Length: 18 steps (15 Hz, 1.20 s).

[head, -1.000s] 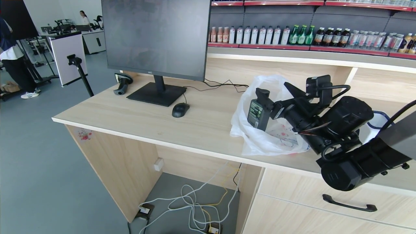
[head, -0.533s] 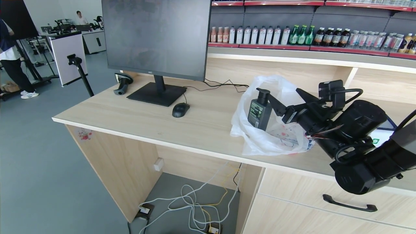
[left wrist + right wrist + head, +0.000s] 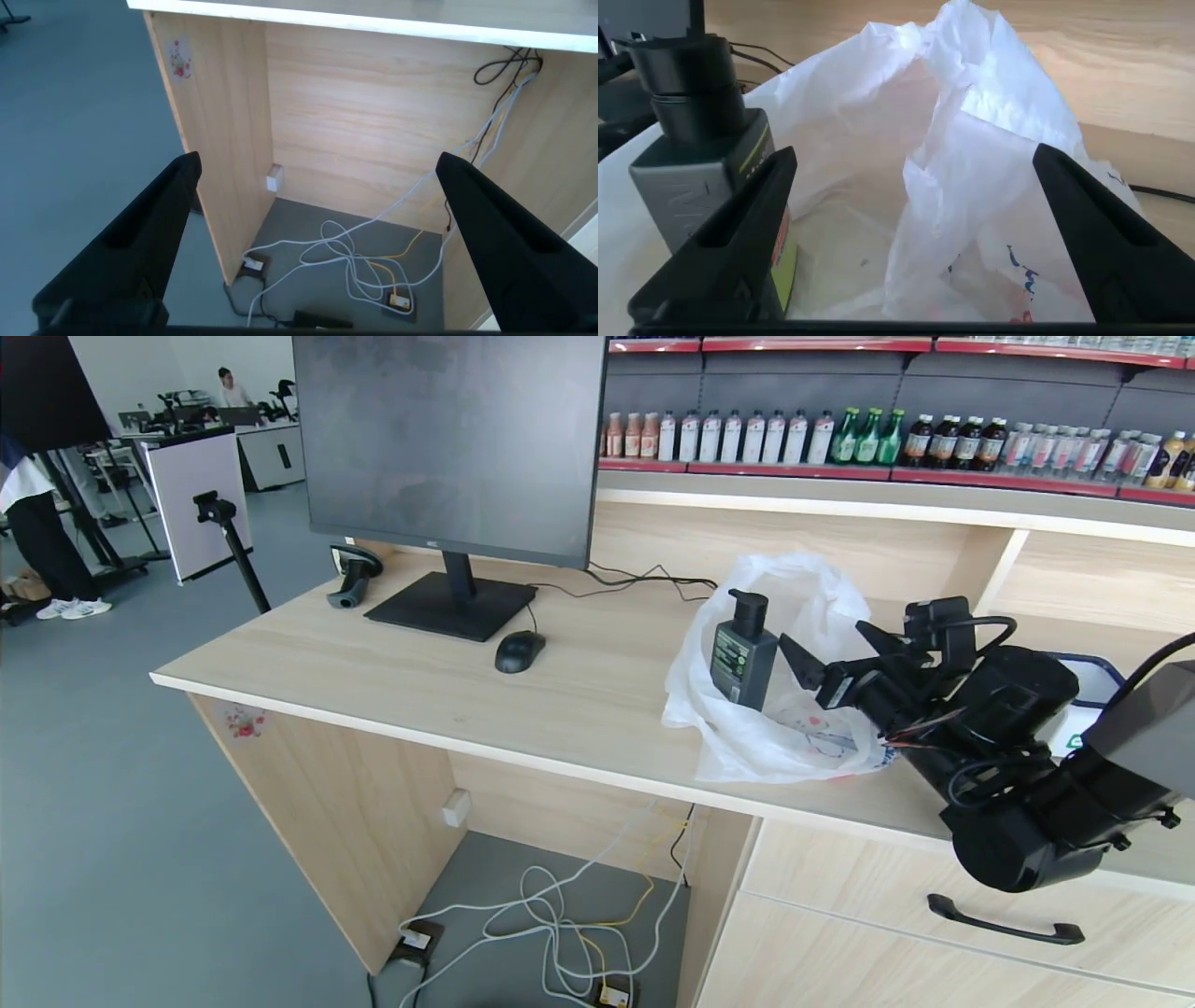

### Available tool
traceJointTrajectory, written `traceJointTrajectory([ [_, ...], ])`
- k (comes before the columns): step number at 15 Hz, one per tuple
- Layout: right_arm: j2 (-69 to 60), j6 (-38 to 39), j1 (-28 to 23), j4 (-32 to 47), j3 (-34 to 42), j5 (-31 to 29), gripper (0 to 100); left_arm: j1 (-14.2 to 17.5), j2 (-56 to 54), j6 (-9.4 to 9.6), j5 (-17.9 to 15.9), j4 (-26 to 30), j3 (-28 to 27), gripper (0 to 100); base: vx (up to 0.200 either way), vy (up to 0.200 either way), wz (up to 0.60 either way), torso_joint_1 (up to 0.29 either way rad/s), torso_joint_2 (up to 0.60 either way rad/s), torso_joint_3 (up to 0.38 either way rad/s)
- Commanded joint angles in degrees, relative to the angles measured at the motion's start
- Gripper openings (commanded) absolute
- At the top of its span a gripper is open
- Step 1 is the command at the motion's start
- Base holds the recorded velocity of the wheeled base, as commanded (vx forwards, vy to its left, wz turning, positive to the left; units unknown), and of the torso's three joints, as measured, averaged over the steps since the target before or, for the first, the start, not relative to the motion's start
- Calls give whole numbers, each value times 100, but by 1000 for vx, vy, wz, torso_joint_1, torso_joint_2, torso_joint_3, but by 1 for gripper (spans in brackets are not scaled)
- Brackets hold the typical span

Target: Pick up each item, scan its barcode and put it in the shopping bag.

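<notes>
1 pump bottle [image 3: 744,653] upright in 1 shopping bag [image 3: 747,747]; bag at desk [image 3: 420,672] front edge. Right hand [image 3: 822,633] spread apart, just beside bottle. Left hand [image 3: 318,163] spread apart, below desk edge. Bare desk between bag and mouse [image 3: 519,651].

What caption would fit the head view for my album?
Right gripper, open, beside the bottle standing in the shopping bag on the counter.

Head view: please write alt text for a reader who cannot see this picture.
A dark pump bottle stands upright in an open white shopping bag on a wooden counter; the right pincer is open just beside it, not gripping it. A monitor, a mouse and a scanner sit farther left.
</notes>
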Motion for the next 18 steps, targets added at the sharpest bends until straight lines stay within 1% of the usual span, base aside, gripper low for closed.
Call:
traceJointTrajectory([
  [1, 127, -19, -76, -30, -204, -19, 100, 0, 1, -10, 2, -4, 0, 100, 0, 0, 0, 0, 0, 0],
  [4, 75, 7, -102, -30, -204, -19, 100, 0, 1, -1, -7, -4, 0, 100, 0, 0, 0, 0, 0, 0],
  [9, -251, 60, -375, -30, -248, 16, 100, 0, 1, -1, -7, -4, 0, 100, 0, 0, 0, 0, 0, 0],
  [11, -338, 60, -375, -30, -239, 16, 100, 0, 1, -1, -7, -4, 0, 100, 0, 0, 0, 0, 0, 0],
  [12, -294, 60, -375, -30, -125, 25, 100, 0, 1, -1, -7, -4, 0, 100, 0, 0, 0, 0, 0, 0],
  [15, 4, 51, -322, -30, -99, 131, 100, 0, 1, -1, -7, -4, 0, 100, 0, 0, 0, 0, 0, 0],
  [18, 163, 33, -155, -30, -99, 131, 100, 0, 1, -1, -7, -4, 0, 100, 0, 0, 0, 0, 0, 0],
])
